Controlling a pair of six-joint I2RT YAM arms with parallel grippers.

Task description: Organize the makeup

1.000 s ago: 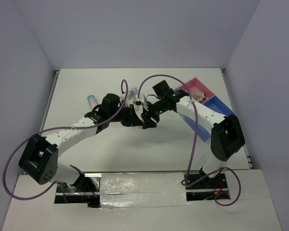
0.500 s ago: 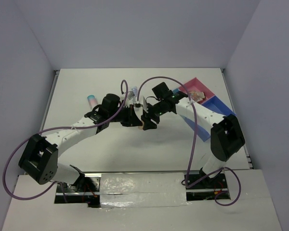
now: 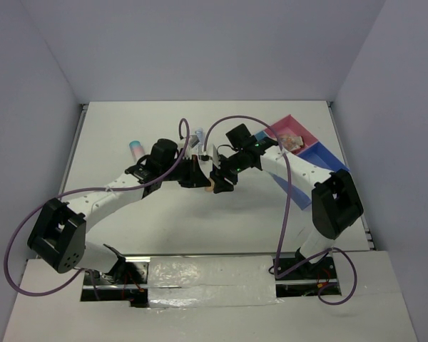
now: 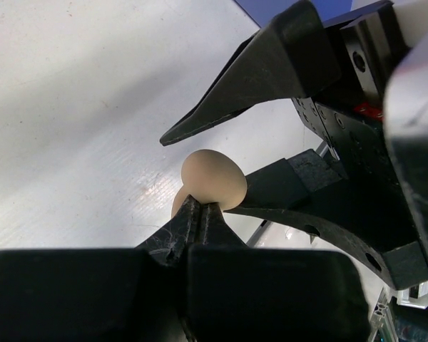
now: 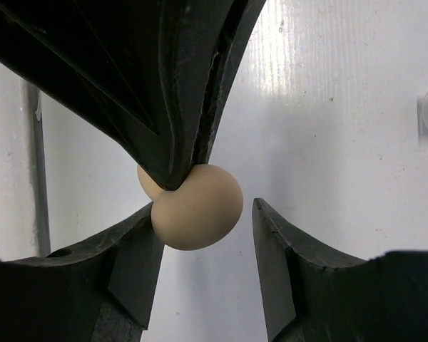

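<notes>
A peach egg-shaped sponge (image 3: 211, 189) hangs above the table's middle, pinched at its narrow end by my left gripper (image 4: 200, 206), which is shut on the sponge (image 4: 214, 178). My right gripper (image 5: 207, 208) stands open around the same sponge (image 5: 197, 206). Its left finger (image 5: 139, 249) touches the sponge, while a gap separates the right finger (image 5: 274, 256) from it. In the top view the right gripper (image 3: 219, 185) meets the left gripper (image 3: 204, 182) tip to tip. A pink-white tube with a teal cap (image 3: 136, 148) lies at the left. A white tube (image 3: 198, 135) lies behind the arms.
The divided tray stands at the back right, with a pink compartment (image 3: 282, 127) and a blue one (image 3: 322, 153). Some small makeup items (image 3: 294, 140) lie in the pink part. The two arms cross the table's middle.
The right gripper's jaws have narrowed a little around the sponge. The left gripper stays shut on it, and both arms have hardly moved.
</notes>
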